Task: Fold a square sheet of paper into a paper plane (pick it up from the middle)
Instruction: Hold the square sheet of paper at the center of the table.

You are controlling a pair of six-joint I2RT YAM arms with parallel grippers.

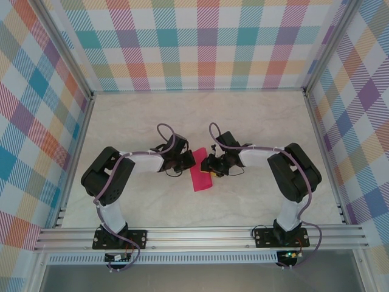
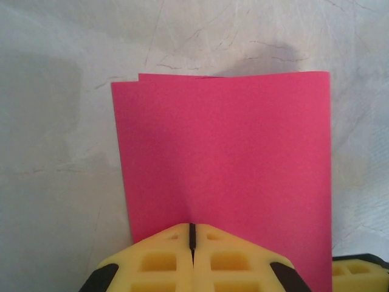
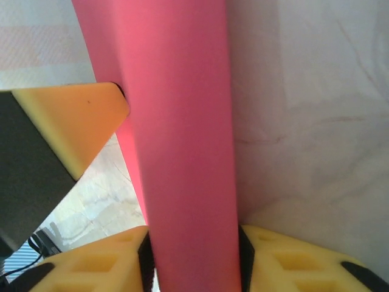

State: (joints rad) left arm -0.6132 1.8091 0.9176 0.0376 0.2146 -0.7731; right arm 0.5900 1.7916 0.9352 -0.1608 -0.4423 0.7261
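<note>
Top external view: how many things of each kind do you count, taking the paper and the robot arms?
Pink sheet of paper: 1
Robot arms: 2 (left arm, right arm)
Total: 3

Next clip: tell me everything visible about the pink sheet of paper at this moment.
The square sheet of paper is thin, matte magenta and folded in half: two layers show slightly offset at its far edge. It sits at the middle of the table, between the arms. The left gripper is shut on top of it; it also runs between the right gripper's parted fingers.
</note>
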